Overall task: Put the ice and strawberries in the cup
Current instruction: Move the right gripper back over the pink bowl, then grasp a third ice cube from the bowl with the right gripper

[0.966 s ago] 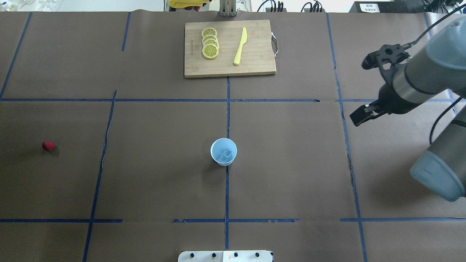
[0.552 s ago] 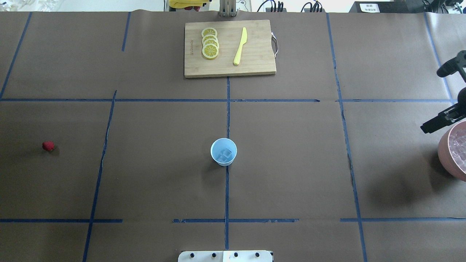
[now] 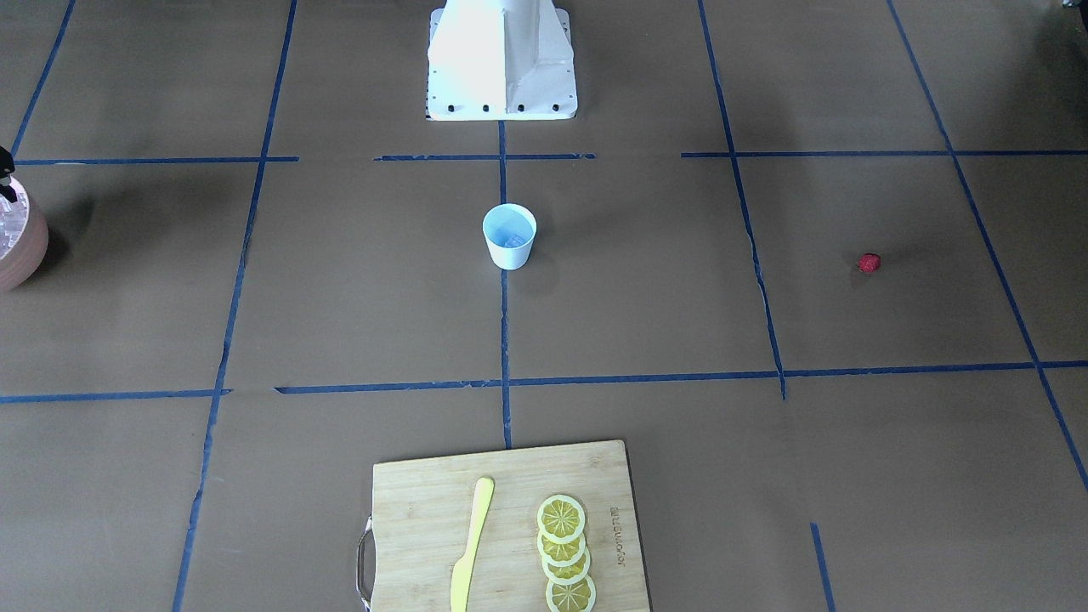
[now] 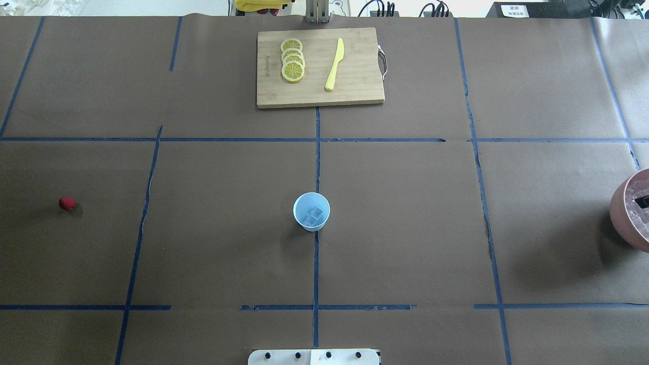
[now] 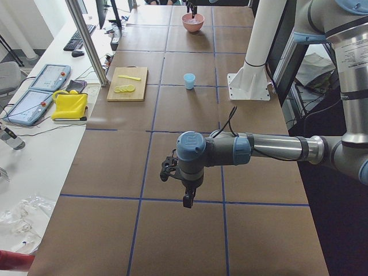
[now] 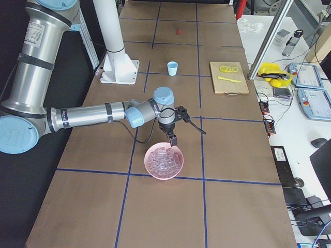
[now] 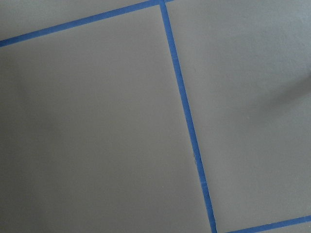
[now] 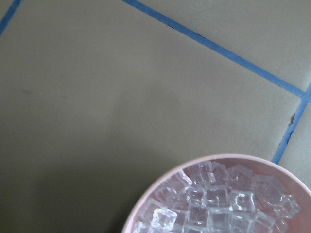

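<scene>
The white cup [image 4: 311, 212] stands at the table's middle with a few cubes of ice [image 4: 315, 215] inside. More ice [image 8: 214, 204] fills the pinkish bowl [image 4: 624, 213] at the table's right edge. One red strawberry [image 4: 67, 203] lies far left on the paper. My right gripper [image 6: 189, 137] hovers at the bowl's far rim, its jaws spread wide and empty; one fingertip [image 4: 643, 202] shows above the ice. In the left side view my left gripper [image 5: 185, 195] hangs over bare table, away from the strawberry; I cannot tell whether it is open or shut.
A wooden cutting board [image 4: 355, 91] at the table's far edge carries lemon slices [image 4: 292, 60] and a yellow knife [image 4: 334, 65]. The robot's white base [image 3: 501, 59] stands in front of the cup. Blue tape lines cross the brown paper.
My right arm has swung right and out of the overhead view, uncovering the bowl. Its gripper, still open, now sits over the bowl's ice. The cup and strawberry have not moved.
</scene>
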`<state>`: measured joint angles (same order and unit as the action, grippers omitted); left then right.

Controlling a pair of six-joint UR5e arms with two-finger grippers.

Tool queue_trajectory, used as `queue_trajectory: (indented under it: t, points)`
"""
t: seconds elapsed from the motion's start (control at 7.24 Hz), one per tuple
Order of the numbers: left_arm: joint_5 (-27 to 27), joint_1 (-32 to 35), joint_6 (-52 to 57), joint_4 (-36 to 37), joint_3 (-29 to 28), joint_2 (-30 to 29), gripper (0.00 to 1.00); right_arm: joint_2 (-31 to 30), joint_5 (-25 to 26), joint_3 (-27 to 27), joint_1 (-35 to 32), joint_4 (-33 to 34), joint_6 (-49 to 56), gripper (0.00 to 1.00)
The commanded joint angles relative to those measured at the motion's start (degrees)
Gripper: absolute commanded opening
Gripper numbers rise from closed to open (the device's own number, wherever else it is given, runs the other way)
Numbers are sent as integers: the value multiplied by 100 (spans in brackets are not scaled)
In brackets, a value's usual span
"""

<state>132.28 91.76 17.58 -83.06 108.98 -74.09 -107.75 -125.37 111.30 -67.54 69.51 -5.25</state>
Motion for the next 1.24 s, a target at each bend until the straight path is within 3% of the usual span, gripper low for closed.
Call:
queue_trajectory:
  t: [0.0, 0.83, 1.1]
  points:
    - [0, 0, 0, 0, 9, 0, 100, -201, -32, -449, -206, -149, 295, 91]
    - [0, 0, 0, -9, 62, 0, 100, -123, 3, -1180, -268, -412, 437, 73]
    - [0, 0, 0, -9, 62, 0, 100, -114, -5, -1137, -268, -412, 420, 58]
